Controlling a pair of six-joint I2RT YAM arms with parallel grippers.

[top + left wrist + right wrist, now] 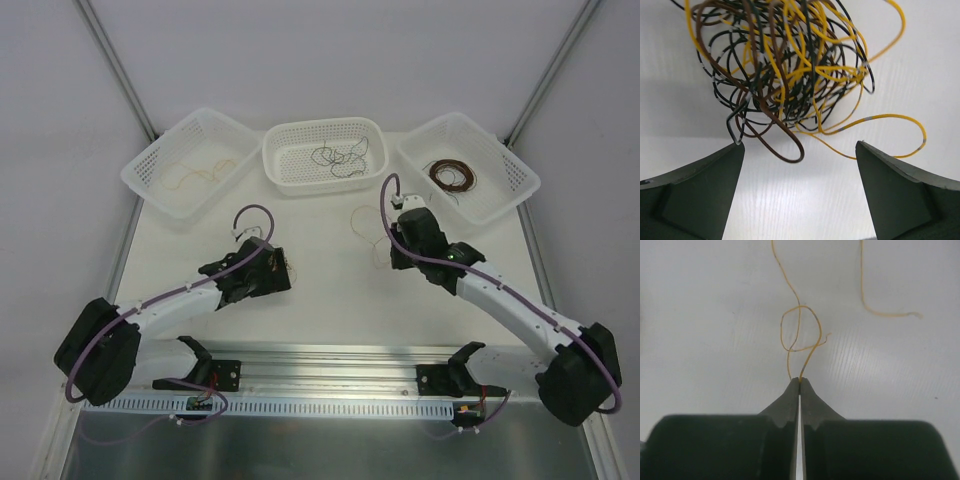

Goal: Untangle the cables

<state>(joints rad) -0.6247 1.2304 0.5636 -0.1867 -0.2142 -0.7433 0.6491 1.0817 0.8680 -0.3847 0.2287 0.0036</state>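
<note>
**Sorting step in progress.** The right hand [800,381] is pinching the end of a single yellow cable [781,332] with its jaws fully closed. The cable is curling into one small loop just ahead of the tips and trailing off across the white surface [330,300]. A second yellow strand [885,315] is lying loose nearby, apart from the hand. The left hand [799,145] is hovering with its jaws spread wide, gripping nothing, right at the near edge of the remaining cables [790,65]. These are forming a dense knot of yellow, black and brown wire, resting on the surface nearer the left arm. Whether the pinched cable is running back into that knot cannot be told. The step is probably going best if the right hand is drawing its cable slowly and low, so the loop is opening rather than tightening, with the left hand closing on the knot to anchor it. Along the far edge, the left basket [150,165] is holding yellow wire, the middle basket [325,128] black, and the right basket [520,180] brown coils. Nothing is blocking the way there; the likeliest hazard is interlaced loops dragging the whole knot along.
</note>
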